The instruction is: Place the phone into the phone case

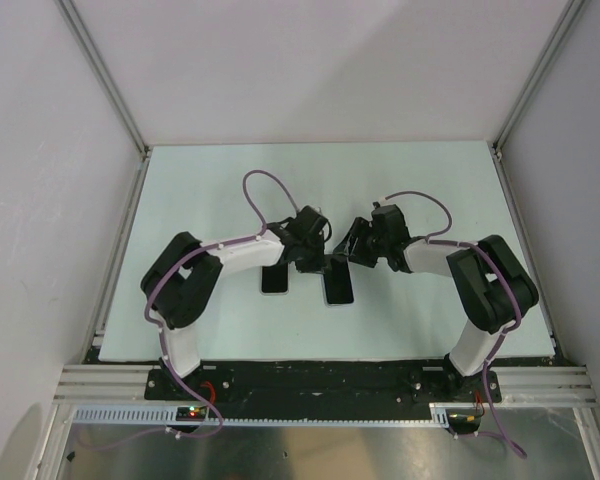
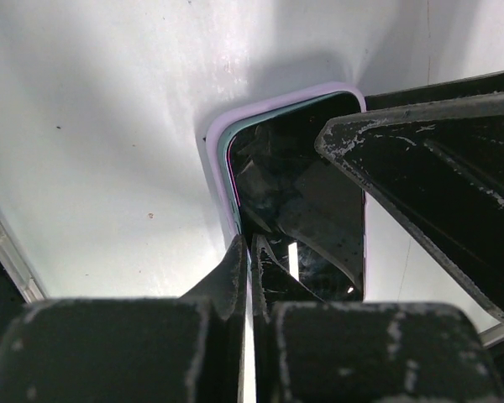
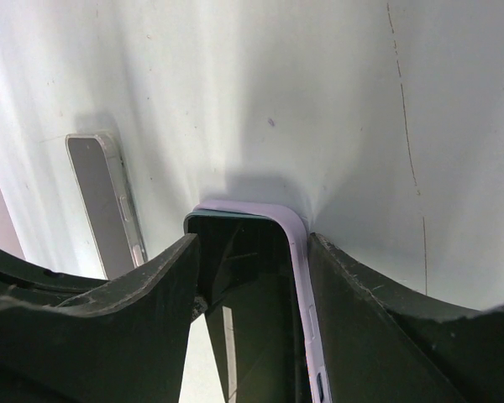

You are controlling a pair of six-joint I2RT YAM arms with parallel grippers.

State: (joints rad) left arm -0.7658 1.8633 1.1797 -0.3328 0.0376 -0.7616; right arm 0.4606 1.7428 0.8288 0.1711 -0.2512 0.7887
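Observation:
The phone (image 1: 337, 287) lies screen up on the table between both grippers. In the left wrist view its black glass (image 2: 286, 176) has a thin teal edge set inside the lavender rim of the phone case (image 2: 269, 105). The right wrist view shows the same screen (image 3: 248, 277) and rim (image 3: 298, 252). My left gripper (image 1: 318, 258) is shut, its tips (image 2: 251, 252) resting on the phone's long left edge. My right gripper (image 1: 352, 252) straddles the phone's width (image 3: 252, 243), one finger on the bare screen edge and the other against the lavender side.
A second slim slab (image 1: 276, 279) lies flat just left of the phone. In the right wrist view it (image 3: 101, 197) is grey with a clear edge and side buttons. The pale table (image 1: 430, 190) is walled on three sides. The right gripper's finger (image 2: 420, 168) crosses the left wrist view.

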